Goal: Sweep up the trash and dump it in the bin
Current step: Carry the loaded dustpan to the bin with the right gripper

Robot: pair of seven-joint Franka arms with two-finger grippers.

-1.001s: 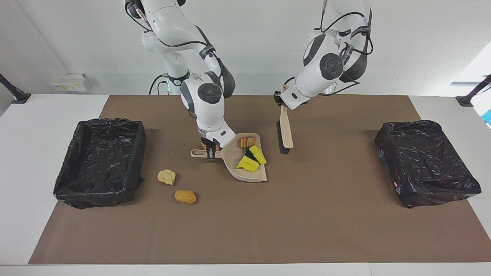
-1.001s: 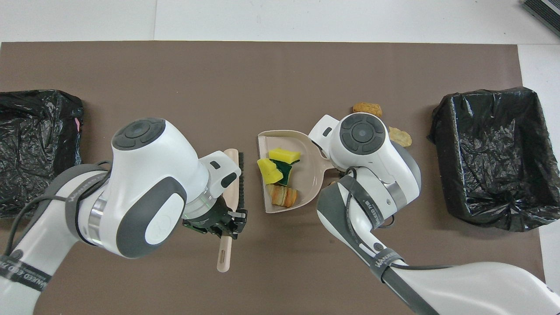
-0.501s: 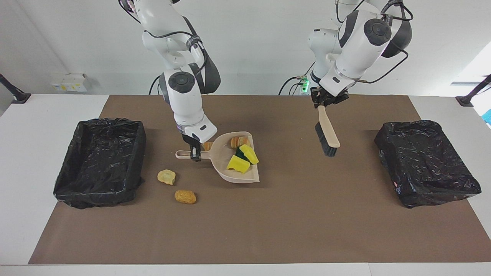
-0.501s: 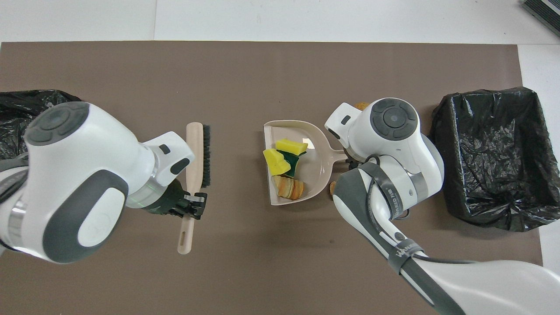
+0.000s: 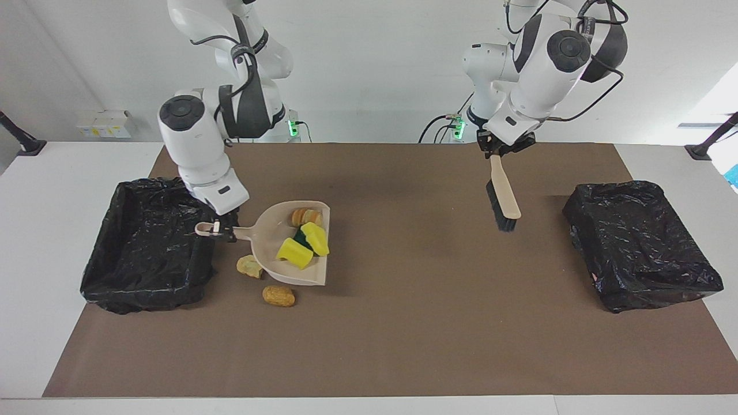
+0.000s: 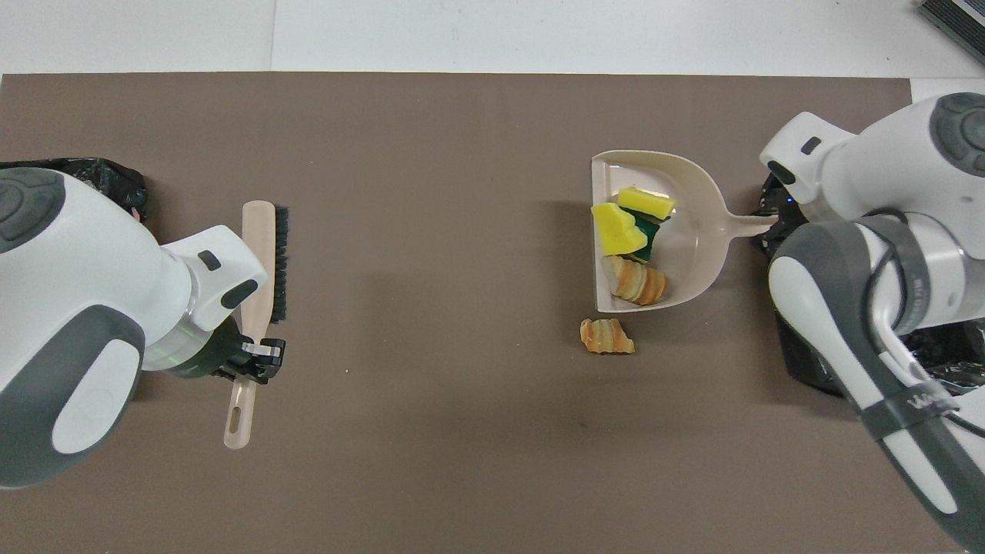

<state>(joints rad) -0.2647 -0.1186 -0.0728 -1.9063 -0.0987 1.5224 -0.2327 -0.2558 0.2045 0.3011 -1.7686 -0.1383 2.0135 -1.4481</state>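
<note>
My right gripper (image 5: 222, 229) is shut on the handle of the beige dustpan (image 5: 271, 227), which hangs well above the mat beside the black-lined bin (image 5: 150, 242) at the right arm's end. In the pan lie yellow-and-green sponge pieces (image 5: 295, 253) (image 6: 618, 231) and a tan bread chunk (image 5: 305, 217) (image 6: 636, 281). Loose trash stays on the mat: two chunks (image 5: 249, 266) (image 5: 278, 295) by the pan's edge, and one (image 6: 606, 336) nearer to the robots. My left gripper (image 5: 498, 152) (image 6: 258, 362) is shut on the brush (image 5: 503, 199) (image 6: 262, 285), held in the air with bristles down.
A second black-lined bin (image 5: 640, 248) stands at the left arm's end of the brown mat (image 5: 403, 334). In the overhead view my right arm covers most of the bin (image 6: 800, 362) beside the dustpan.
My right arm has carried the loaded dustpan from the mat's middle to beside the bin at its end. My left arm has swung the brush away toward its own end and lifted it.
</note>
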